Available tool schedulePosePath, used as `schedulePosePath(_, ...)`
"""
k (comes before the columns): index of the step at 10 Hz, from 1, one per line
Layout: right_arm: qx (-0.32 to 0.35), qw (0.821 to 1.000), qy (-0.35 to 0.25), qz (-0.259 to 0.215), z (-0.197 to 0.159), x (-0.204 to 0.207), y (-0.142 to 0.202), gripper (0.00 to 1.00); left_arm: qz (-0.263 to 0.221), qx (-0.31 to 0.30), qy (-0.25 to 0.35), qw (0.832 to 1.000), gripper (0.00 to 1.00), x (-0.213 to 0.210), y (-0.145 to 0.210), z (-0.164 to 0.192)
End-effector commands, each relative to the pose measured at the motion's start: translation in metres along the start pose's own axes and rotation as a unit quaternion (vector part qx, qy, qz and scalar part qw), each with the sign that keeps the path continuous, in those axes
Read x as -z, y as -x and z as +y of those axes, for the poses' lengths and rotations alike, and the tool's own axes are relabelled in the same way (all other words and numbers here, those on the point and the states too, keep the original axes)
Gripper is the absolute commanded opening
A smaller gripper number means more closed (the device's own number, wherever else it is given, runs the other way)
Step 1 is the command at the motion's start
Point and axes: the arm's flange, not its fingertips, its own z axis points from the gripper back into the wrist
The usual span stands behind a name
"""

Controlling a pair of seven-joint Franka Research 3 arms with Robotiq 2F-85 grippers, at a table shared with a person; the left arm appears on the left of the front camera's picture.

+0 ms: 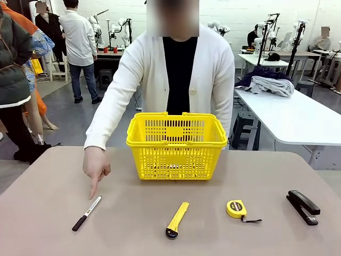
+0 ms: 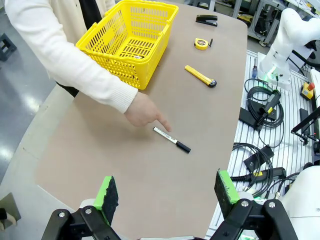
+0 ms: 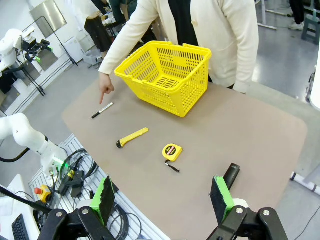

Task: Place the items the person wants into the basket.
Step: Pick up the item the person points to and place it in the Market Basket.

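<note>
The yellow latticed basket is sitting upright by the table's far edge. The white-and-black marker is lying toward the near left corner, with the person's hand pointing a finger just beside its white end. The round yellow tape measure is resting near the near edge, right of centre.

I'm seeing the basket showing as yellow plastic, slightly glossy — the table is looking matt and smooth. The cardigan is reading as soft white knit cloth, and the stapler is glinting — smooth black finish.
</note>
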Motion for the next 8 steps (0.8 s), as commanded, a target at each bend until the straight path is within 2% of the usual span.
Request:
schedulePosePath(1,-0.007,1.000,-0.007,-0.005,-0.001,0.002,0.000,1.00,-0.004,0.008,0.003,1.000,1.00,-0.001,0.002,0.000)
schedulePosePath(7,-0.007,1.000,-0.007,-0.005,-0.001,0.002,0.000,1.00,0.000,0.000,0.000,1.000,1.00,0.000,0.000,0.000)
schedulePosePath(8,-0.007,1.000,-0.007,-0.005,-0.001,0.002,0.000,1.00,0.048,-0.025,-0.017,0.998,1.00,0.016,-0.018,-0.005)
